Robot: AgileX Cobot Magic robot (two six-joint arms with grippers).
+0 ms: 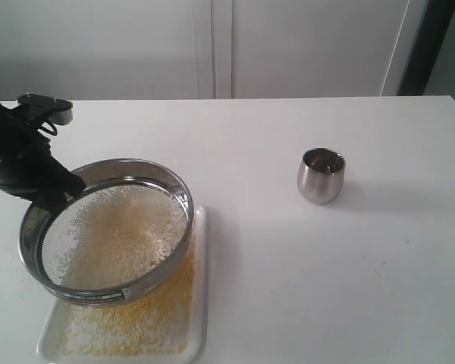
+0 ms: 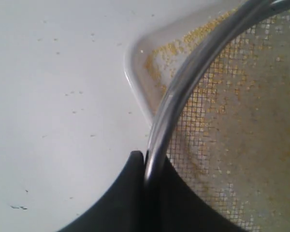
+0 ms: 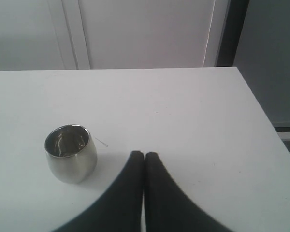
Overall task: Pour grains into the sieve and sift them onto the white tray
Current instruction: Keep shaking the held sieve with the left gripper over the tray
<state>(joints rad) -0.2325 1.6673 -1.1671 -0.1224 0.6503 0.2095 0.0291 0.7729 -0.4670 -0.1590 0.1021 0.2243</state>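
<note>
The round metal sieve (image 1: pixel 106 227) hangs tilted above the white tray (image 1: pixel 199 303), with whitish grains (image 1: pixel 129 227) lying on its mesh. Fine golden-yellow granules (image 1: pixel 159 315) cover the tray's floor beneath it. My left gripper (image 1: pixel 57 189) is shut on the sieve's far-left rim; in the left wrist view the steel rim (image 2: pixel 183 82) runs between the two black fingers (image 2: pixel 128 193), mesh (image 2: pixel 241 121) on one side, a tray corner (image 2: pixel 135 72) beyond. My right gripper (image 3: pixel 144 155) is shut and empty above the table, well to the right of the steel cup (image 3: pixel 70 152).
The small steel cup (image 1: pixel 321 175) stands upright at the right middle of the white table (image 1: pixel 326 288). A few stray grains dot the table beside the tray (image 2: pixel 72 94). White cabinet doors (image 1: pixel 212 45) rise behind the table's far edge.
</note>
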